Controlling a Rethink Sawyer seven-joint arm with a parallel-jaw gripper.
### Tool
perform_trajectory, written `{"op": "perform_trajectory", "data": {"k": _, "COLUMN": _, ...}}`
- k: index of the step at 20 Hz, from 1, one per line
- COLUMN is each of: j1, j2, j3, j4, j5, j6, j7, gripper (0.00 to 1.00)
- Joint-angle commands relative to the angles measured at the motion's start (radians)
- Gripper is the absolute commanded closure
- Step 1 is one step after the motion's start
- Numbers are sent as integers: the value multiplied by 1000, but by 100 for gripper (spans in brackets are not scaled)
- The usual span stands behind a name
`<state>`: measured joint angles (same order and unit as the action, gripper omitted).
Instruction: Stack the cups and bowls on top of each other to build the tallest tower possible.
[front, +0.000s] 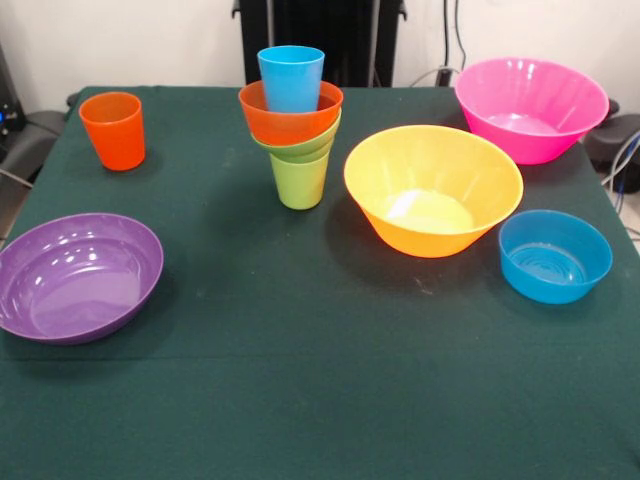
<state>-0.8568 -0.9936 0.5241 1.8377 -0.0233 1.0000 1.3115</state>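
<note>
The tower (292, 125) stands at the table's middle back: a lime green cup (299, 181) at the bottom, a small green bowl (302, 146) on it, an orange bowl (287, 122) above that, and a light blue cup (291, 76) upright in the orange bowl. An orange cup (113, 130) stands alone at the back left. A purple bowl (78, 276) lies at the left edge. A yellow-orange bowl (433, 190) sits right of the tower, a pink bowl (531, 108) at the back right, a blue bowl (554, 256) at the right. No gripper shows.
The dark green table cloth (300, 380) covers the table. Cables (622, 160) hang off the right edge.
</note>
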Motion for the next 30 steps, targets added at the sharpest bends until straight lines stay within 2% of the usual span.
{"op": "perform_trajectory", "data": {"k": 1, "j1": -13, "j2": 62, "j3": 87, "j4": 82, "j5": 16, "j6": -59, "j7": -104, "gripper": 100}}
{"op": "perform_trajectory", "data": {"k": 9, "j1": -42, "j2": 94, "j3": 141, "j4": 93, "j5": 22, "j6": -116, "j7": -76, "gripper": 100}}
{"op": "perform_trajectory", "data": {"k": 21, "j1": -49, "j2": 116, "j3": 165, "j4": 63, "j5": -14, "j6": -104, "j7": -43, "gripper": 100}}
{"op": "perform_trajectory", "data": {"k": 30, "j1": -67, "j2": 143, "j3": 166, "j4": 45, "j5": -50, "j6": -94, "j7": -66, "gripper": 100}}
